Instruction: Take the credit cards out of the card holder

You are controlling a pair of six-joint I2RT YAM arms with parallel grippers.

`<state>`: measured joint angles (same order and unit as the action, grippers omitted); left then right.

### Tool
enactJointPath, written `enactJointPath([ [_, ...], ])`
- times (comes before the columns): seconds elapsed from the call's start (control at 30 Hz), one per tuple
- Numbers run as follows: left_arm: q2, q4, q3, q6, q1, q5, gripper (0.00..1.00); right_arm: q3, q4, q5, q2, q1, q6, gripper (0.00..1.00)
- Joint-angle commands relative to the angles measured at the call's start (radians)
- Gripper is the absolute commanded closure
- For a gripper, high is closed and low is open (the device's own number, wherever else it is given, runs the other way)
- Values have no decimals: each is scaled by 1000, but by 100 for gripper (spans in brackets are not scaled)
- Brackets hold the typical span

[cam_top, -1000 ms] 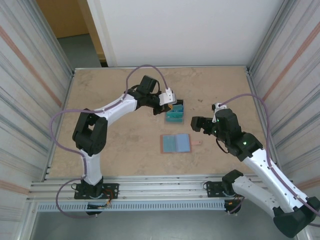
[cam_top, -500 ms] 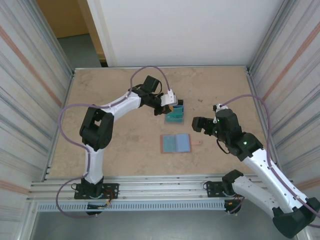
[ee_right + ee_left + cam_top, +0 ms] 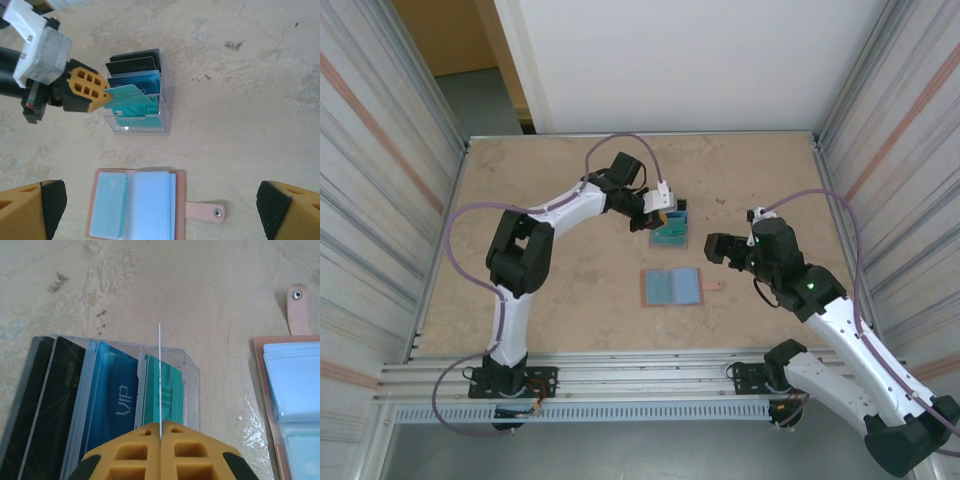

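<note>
L claw (image 3: 106, 95) pinching teal card (image 3: 127, 96) over clear stand (image 3: 142, 128), R claw (image 3: 712, 247) spread wide nr open card holder (image 3: 179, 200).

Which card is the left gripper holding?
The tilted teal card, pinched at its corner by the left gripper. The black cards, blue card and other teal cards sit ungripped in the stand.

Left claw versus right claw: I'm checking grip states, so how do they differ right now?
The left claw is shut on a teal card over the clear stand; the right claw is wide open and empty. The left claw is at the stand; the right claw hangs apart, nearer the open card holder. Both are yellow-orange.
</note>
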<state>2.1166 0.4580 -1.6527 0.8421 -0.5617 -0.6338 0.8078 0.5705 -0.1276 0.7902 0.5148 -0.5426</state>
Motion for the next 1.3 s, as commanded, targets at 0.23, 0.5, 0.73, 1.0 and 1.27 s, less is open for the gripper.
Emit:
enactJointPath([
  [0.23,38,33,-41,11,1,-22,99,30,14,12,-13,-8,-14,1],
  [0.5,41,33,-42,20,-10,5,91,36,14,15,-9,-8,-13,1],
  [0.73,44,24,-42,17,-15,16,88,35,16,23,-9,-9,-11,1],
  [1.0,26,7,-40,8,-24,37,86,36,27,23,-21,-9,-8,1],
  [1.27,-120,-33,38,-6,-44,50,86,34,61,10,-26,-9,-4,2],
])
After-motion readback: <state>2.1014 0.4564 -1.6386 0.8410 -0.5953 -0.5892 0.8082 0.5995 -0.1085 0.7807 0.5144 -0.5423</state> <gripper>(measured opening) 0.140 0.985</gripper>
